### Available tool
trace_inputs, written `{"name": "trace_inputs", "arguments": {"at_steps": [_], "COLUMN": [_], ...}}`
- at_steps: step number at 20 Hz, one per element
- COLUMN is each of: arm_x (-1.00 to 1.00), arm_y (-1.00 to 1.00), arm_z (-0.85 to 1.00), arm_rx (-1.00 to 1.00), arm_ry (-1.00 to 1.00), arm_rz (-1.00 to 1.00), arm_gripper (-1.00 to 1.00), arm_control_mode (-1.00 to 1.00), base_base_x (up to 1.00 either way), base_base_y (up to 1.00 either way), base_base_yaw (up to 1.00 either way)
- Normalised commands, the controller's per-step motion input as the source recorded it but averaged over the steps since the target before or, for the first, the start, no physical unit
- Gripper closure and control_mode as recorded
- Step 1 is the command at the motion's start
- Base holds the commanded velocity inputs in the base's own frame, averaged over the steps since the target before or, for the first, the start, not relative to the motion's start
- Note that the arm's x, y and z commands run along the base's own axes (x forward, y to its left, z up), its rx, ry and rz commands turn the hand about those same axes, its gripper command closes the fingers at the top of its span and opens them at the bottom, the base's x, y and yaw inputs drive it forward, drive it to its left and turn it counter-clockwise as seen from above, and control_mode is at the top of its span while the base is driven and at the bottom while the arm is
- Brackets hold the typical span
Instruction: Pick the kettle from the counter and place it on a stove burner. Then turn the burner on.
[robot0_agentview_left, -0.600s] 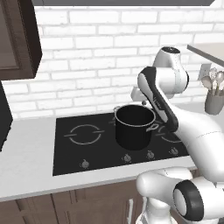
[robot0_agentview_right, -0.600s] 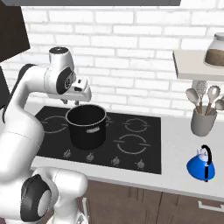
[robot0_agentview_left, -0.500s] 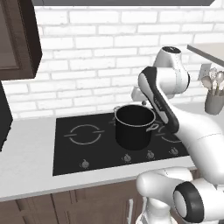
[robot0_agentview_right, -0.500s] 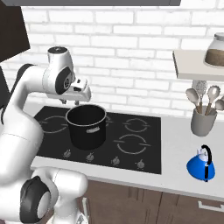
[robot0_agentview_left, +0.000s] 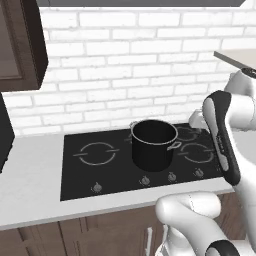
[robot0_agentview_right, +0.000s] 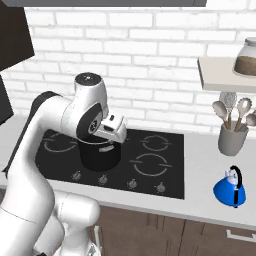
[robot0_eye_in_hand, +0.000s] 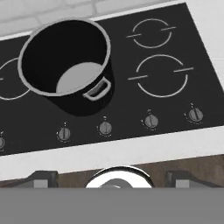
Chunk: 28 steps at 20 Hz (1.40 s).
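I see the blue kettle (robot0_agentview_right: 230, 188) standing upright on the surface (robot0_agentview_right: 210, 165), well apart from the black pot (robot0_agentview_right: 101, 154) on the cooktop (robot0_agentview_right: 150, 165).

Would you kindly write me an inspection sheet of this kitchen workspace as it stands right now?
Surface: pale grey counter around a black cooktop.
Job's things: blue kettle upright on the counter, right of the cooktop; no burner glows red.
Clutter: black pot on the cooktop, empty; utensil holder behind the kettle.
Gripper: raised near the pot, holding nothing; jaws unclear.
Cables: nothing seen.
Surroundings: white brick wall, shelf with a jar, dark cabinets.
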Motion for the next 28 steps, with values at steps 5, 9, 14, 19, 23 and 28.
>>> {"name": "trace_inputs", "arguments": {"at_steps": [5, 9, 14, 19, 23, 28], "arm_x": [-0.19, -0.44, -0.09, 0.00, 0.00, 0.08], "arm_y": [-1.00, -1.00, -1.00, -1.00, -1.00, -1.00], "arm_z": [0.00, 0.00, 0.00, 0.00, 0.00, -0.06], "arm_rx": [0.00, -0.02, -0.11, -0.10, -0.10, -0.04], "arm_ry": [-0.01, -0.20, -0.12, -0.09, -0.07, -0.06], "arm_rz": [-0.10, -0.07, -0.16, -0.18, -0.17, -0.13], "arm_gripper": [-1.00, -1.00, -1.00, -1.00, -1.00, -1.00], "arm_control_mode": [-1.00, -1.00, -1.00, -1.00, -1.00, -1.00], "base_base_x": [0.00, 0.00, 0.00, 0.00, 0.00, 0.00], "base_base_y": [0.00, 0.00, 0.00, 0.00, 0.00, 0.00], "base_base_yaw": [0.00, 0.00, 0.00, 0.00, 0.00, 0.00]}}
